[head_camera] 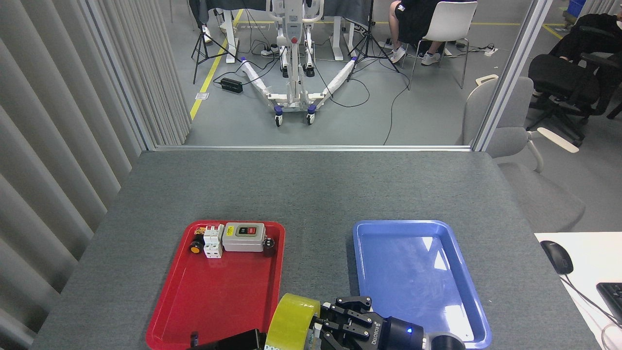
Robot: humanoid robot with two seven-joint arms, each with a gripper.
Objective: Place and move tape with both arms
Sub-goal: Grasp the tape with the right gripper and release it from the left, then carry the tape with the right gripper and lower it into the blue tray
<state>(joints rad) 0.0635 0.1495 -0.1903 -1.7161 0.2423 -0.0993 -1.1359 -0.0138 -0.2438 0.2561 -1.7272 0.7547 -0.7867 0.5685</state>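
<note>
Yellow tape (287, 321): upright, held off the counter (311, 189), just left of blue tray (362, 231).
Right end effector (323, 328): fingers clamped on tape.
Left end effector (233, 340): beside tape; closure impossible to tell.
Progress: handover midway; placing left.

Right gripper (324, 324) jaws seemingly clamped.

translucent yellow roll of packing tape (290, 321): yellow, pale core edge
black two-fingered right gripper (324, 326): black, blue light
glossy red plastic tray (214, 301): red
glossy blue plastic tray (418, 277): blue
felt-like table top (311, 189): speckled grey
boxy switch unit (244, 236): grey, red and black buttons
</note>
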